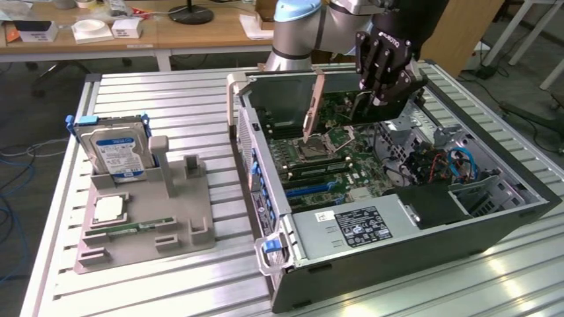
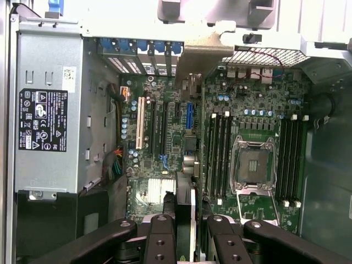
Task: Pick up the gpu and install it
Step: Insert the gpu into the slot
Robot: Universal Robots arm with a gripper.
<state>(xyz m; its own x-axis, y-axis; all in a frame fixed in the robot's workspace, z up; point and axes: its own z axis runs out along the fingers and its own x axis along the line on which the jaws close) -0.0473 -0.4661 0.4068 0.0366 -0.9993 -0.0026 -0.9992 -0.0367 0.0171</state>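
Note:
My gripper (image 1: 374, 92) hangs over the open computer case (image 1: 493, 218), shut on the gpu (image 1: 333, 105). The card is upright and held by its top edge, with its metal end bracket (image 1: 311, 109) towards the case's rear wall. It hovers above the motherboard (image 1: 344, 162), apart from it. In the wrist view the gpu (image 2: 191, 165) appears edge-on between my two fingers (image 2: 159, 236), and its bracket (image 2: 195, 55) shows beside the rear slot openings. It hangs above the expansion slots (image 2: 162, 137), beside the memory banks (image 2: 218, 154).
A grey fixture (image 1: 141, 211) on the exterior view's left holds a hard drive with a blue-white label (image 1: 115, 152), a processor chip (image 1: 107, 208) and a green memory stick (image 1: 132, 228). Inside the case are the power supply (image 1: 352, 224), an open CPU socket (image 2: 250, 165) and loose cables (image 1: 458, 162).

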